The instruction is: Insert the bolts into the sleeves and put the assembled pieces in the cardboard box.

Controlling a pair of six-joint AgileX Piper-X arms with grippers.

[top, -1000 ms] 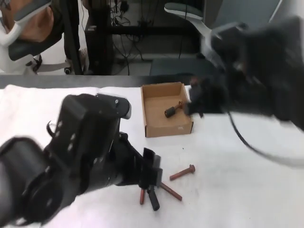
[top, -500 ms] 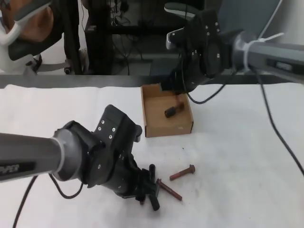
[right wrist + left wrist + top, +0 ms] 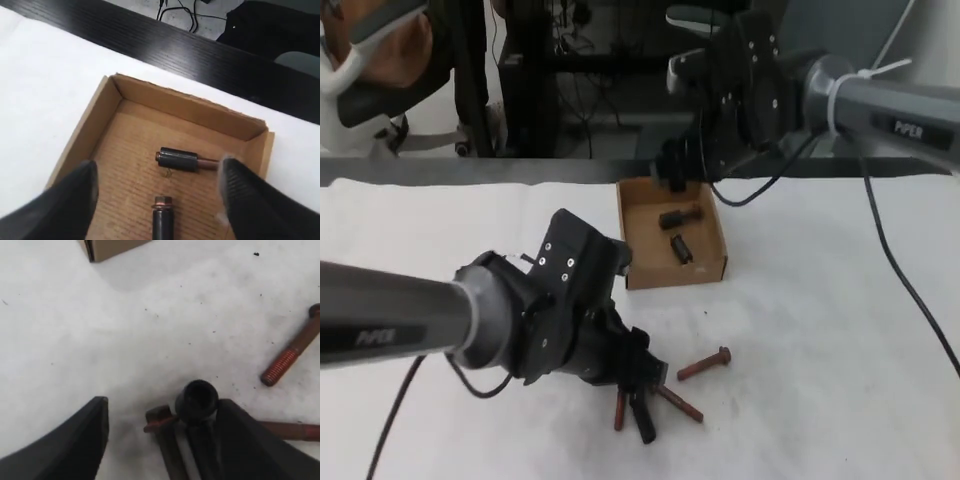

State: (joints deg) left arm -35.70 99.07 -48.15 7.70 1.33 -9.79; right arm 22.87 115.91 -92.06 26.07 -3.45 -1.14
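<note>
Working at the near side of the bench, I have the left claw (image 3: 162,409) spread wide and holding nothing, with a black sleeve (image 3: 197,399) between its fingers, touching two bolts (image 3: 290,431). A third bolt (image 3: 292,347) lies just to the right. The right claw (image 3: 157,166) hangs open and empty over the cardboard box (image 3: 190,107), where two assembled pieces (image 3: 176,160) lie. I judge the sleeve rigid, smooth and prone to rolling: grip it across its middle, not its ends.

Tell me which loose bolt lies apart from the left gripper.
The bolt nearest the cardboard box; the other two bolts lie at the left gripper, beside a black sleeve.
</note>
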